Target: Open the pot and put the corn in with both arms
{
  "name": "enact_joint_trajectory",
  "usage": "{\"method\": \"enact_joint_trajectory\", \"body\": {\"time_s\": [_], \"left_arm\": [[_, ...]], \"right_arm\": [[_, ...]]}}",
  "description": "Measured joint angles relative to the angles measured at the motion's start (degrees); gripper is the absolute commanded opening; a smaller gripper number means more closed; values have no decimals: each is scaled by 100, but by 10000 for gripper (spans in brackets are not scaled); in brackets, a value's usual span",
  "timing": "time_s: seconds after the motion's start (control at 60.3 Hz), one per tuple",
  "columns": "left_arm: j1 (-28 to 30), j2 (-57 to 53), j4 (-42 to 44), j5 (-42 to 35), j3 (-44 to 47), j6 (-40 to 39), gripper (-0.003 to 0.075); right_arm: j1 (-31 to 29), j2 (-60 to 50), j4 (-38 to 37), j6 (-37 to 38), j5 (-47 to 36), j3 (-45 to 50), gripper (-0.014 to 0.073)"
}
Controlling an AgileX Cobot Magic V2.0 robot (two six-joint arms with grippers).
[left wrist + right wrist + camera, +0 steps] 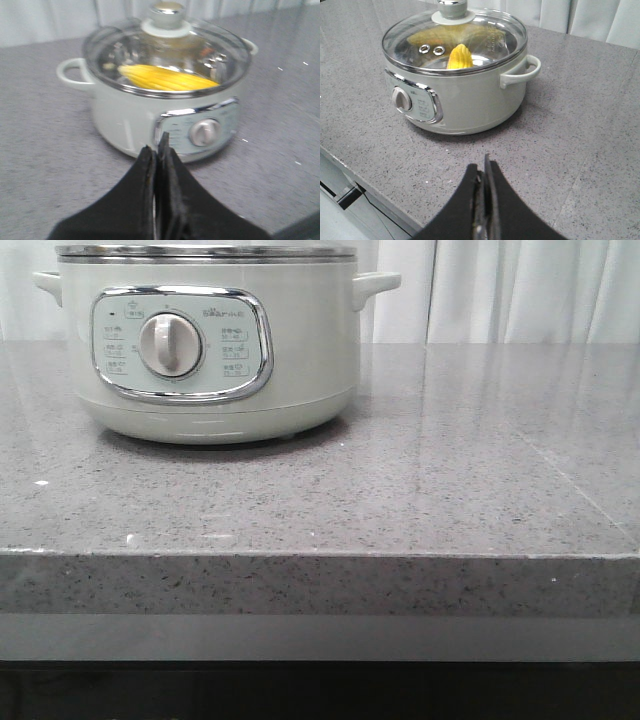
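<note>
Both claws [156, 150] [484, 170] pinched together, empty.

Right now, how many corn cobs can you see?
1: the corn lies inside the pot, under the glass lid. More could be hidden by glare.

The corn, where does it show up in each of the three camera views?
Front view: not visible; only the pot's outside shows.
Left wrist view: the corn lies inside the pot, seen through the glass lid.
Right wrist view: corn under the lid, end-on.
Shared landmark: the round dial.
</note>
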Motion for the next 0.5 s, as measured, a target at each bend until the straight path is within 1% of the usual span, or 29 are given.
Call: {"method": "enact_joint_trajectory", "body": {"time_s": [0.265, 0.498], "left_arm": [[1107, -1587, 26, -1010, 1706, 0, -20], [1842, -2672, -96, -1871, 3126, 0, -20]], "right_arm": [[0, 0, 0, 0, 0, 0, -69], [0, 0, 0, 0, 0, 0, -69]]}}
